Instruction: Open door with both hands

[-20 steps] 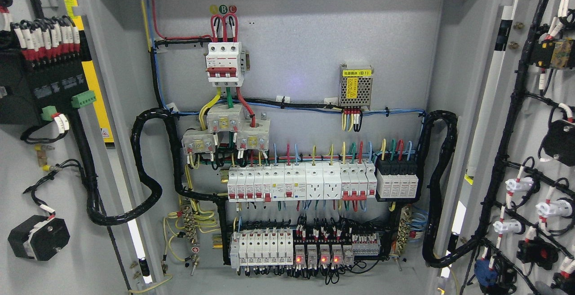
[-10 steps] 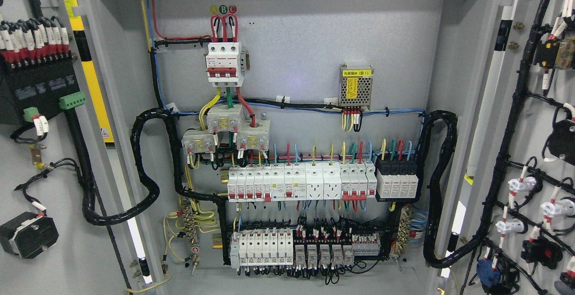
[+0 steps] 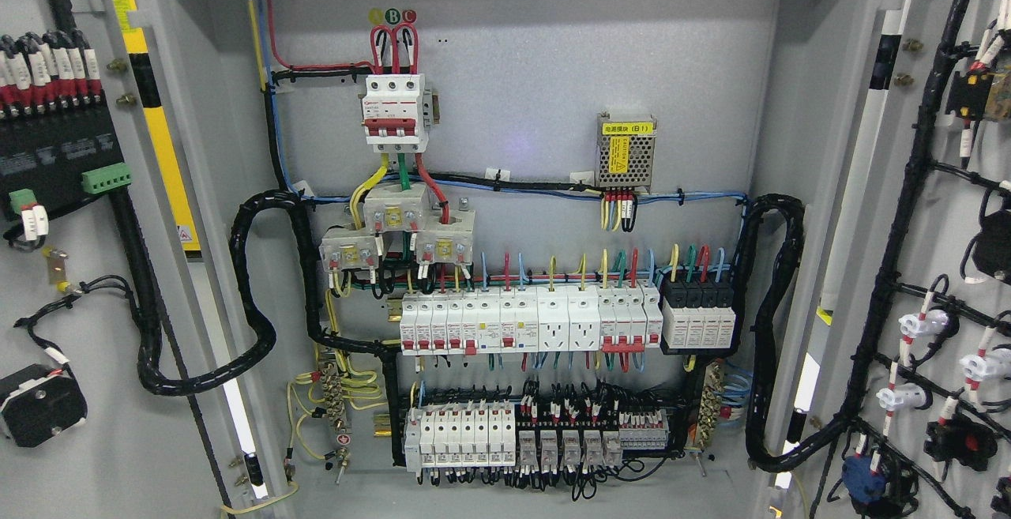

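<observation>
Neither of my hands shows, so I cannot tell whether they grip anything. The left door (image 3: pixel 71 282) stands swung wide at the left edge, the right door (image 3: pixel 940 250) wide at the right, both showing wired inner faces. Between them the cabinet (image 3: pixel 521 37) lies open, with breakers (image 3: pixel 525 321) in a row and a black cable (image 3: pixel 253 298) looping to the left door.
</observation>
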`<state>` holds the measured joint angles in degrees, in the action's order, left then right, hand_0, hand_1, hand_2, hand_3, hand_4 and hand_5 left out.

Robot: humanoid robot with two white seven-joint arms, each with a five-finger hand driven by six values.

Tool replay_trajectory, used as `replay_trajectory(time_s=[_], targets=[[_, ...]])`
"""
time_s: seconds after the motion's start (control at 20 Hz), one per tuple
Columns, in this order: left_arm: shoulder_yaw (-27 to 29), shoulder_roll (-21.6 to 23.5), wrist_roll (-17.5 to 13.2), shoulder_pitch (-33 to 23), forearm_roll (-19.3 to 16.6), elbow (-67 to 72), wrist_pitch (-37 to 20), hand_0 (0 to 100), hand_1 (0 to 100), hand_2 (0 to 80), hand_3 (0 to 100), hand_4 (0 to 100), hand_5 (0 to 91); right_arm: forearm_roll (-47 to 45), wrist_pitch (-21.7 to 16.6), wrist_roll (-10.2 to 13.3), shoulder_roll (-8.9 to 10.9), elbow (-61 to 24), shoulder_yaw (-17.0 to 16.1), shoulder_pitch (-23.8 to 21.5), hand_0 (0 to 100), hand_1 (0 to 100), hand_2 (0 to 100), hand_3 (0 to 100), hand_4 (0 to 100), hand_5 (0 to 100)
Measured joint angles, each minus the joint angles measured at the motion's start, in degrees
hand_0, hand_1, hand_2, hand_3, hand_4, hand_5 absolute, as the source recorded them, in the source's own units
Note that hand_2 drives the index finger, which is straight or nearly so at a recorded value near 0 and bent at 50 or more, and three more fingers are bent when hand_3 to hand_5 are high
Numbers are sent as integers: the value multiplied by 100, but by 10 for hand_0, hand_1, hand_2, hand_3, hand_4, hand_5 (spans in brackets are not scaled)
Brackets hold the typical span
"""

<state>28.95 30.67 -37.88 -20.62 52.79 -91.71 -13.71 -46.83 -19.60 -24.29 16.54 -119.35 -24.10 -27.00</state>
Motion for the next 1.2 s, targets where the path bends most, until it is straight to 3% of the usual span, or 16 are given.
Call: replay_trajectory(time_s=[0.3, 1.2], targets=[[4, 246, -220, 266, 34, 471, 148, 0, 0, 0, 0, 0, 0, -12, 0, 1, -16, 15, -141, 18, 201, 120, 0, 0, 0, 0], [36, 510, -250, 459, 47, 1002, 164, 0, 0, 0, 0, 0, 0, -49, -43, -5, -104, 21, -342, 11, 201, 120, 0, 0, 0, 0]])
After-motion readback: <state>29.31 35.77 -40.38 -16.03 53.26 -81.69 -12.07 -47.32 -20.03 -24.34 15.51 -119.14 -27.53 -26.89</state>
